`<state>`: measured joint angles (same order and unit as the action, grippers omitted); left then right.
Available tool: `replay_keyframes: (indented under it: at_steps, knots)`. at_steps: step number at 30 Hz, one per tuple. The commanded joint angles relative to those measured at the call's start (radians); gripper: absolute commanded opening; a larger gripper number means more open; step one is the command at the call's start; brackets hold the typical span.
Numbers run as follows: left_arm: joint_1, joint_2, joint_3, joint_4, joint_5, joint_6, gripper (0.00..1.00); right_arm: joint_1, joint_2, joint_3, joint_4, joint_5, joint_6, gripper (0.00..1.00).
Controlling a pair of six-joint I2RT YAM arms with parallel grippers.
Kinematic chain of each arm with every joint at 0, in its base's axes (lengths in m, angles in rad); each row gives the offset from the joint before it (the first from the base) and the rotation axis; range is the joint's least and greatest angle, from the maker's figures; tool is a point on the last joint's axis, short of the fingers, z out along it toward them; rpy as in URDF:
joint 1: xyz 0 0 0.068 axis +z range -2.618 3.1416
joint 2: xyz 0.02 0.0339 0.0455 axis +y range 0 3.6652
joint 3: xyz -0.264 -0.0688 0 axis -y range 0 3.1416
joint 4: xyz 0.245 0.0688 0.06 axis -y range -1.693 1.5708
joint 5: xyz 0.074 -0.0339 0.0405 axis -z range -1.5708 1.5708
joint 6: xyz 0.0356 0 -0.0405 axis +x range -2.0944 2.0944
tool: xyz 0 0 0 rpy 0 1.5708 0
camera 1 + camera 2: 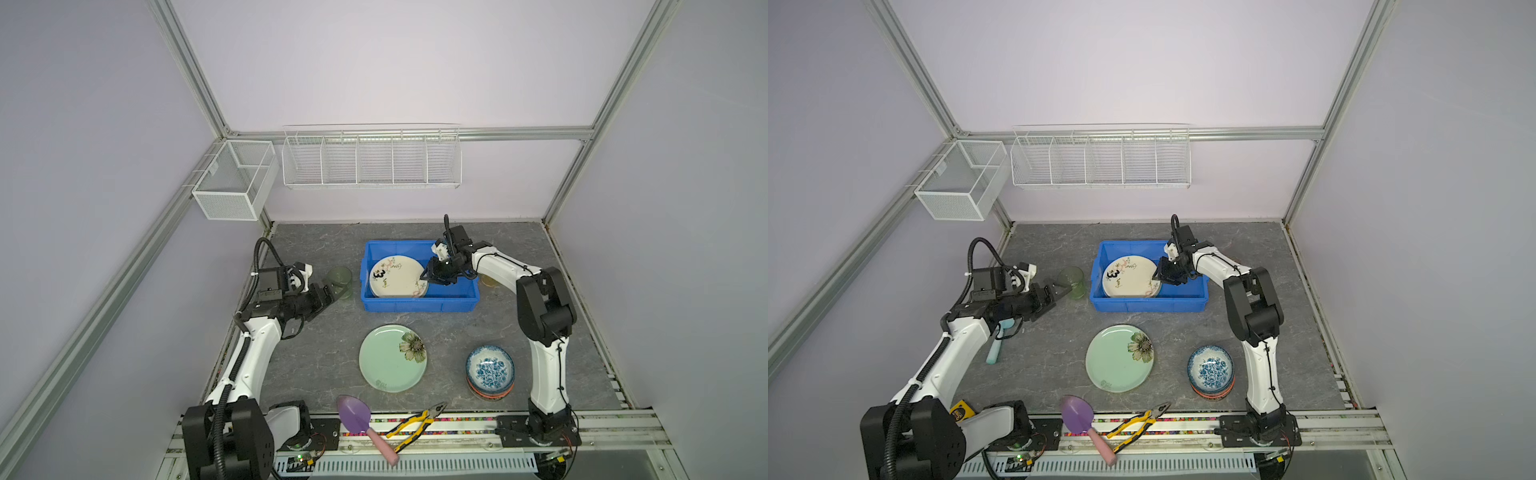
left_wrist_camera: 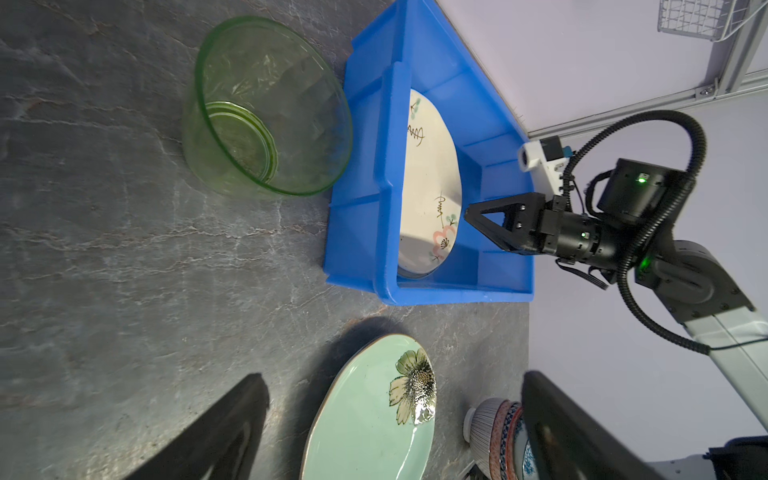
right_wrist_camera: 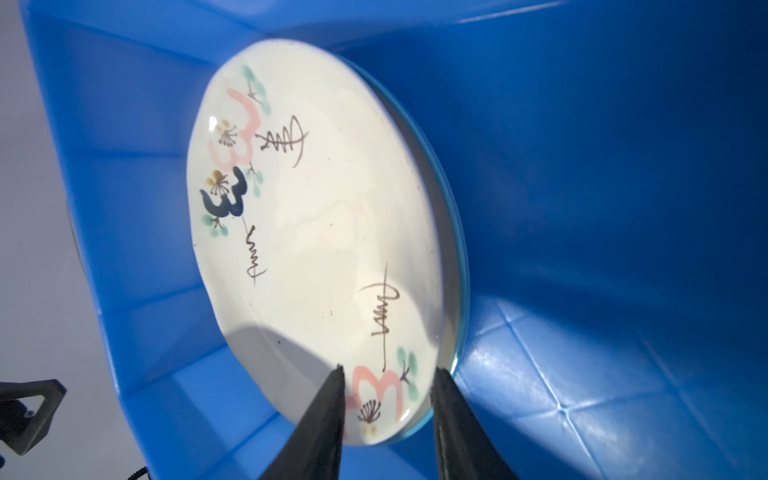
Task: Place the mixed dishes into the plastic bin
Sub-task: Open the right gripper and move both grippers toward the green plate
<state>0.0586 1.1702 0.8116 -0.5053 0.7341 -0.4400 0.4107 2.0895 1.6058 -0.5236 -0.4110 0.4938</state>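
Glazed ceramic, stiff, slick and breakable: the cream plate (image 1: 398, 277) is lying flat in the blue bin (image 1: 419, 306). I am judging its thin rim the only hold. The right pincer (image 3: 390, 369) is straddling that rim, parted and not pinching. The left pincer (image 2: 392, 376) is gaping wide beside the green tumbler (image 1: 340, 280).

Both top views show you the whole table (image 1: 316, 249) from high in front, looking down. Your left wrist view looks low across at the bin (image 2: 361, 166); the right, close inside it, seems tilted.
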Motion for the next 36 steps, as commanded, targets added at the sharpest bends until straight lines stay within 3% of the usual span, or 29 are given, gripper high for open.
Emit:
replay_keyframes:
  at_steps: [1,16,18,19,21,36]
  knots:
    - [-0.003,-0.007,0.009,-0.025,-0.025,0.029,0.95,0.008,-0.114,-0.018,-0.03,0.029,-0.036,0.41]
    - [-0.003,-0.048,-0.016,-0.058,-0.055,0.023,0.99,0.08,-0.436,-0.176,-0.111,0.09,-0.124,0.66]
    - [-0.006,-0.05,-0.021,-0.066,-0.063,0.023,0.99,0.092,-0.474,-0.206,-0.123,0.098,-0.132,0.76]
    - [-0.009,-0.052,-0.021,-0.07,-0.067,0.024,0.99,0.099,-0.489,-0.218,-0.129,0.103,-0.135,0.93]
    - [-0.017,-0.05,-0.021,-0.077,-0.081,0.026,0.99,0.11,-0.522,-0.245,-0.141,0.11,-0.145,0.88]
    - [-0.115,-0.06,-0.007,-0.152,-0.231,0.049,0.99,0.196,-0.704,-0.459,-0.091,0.119,-0.095,0.88]
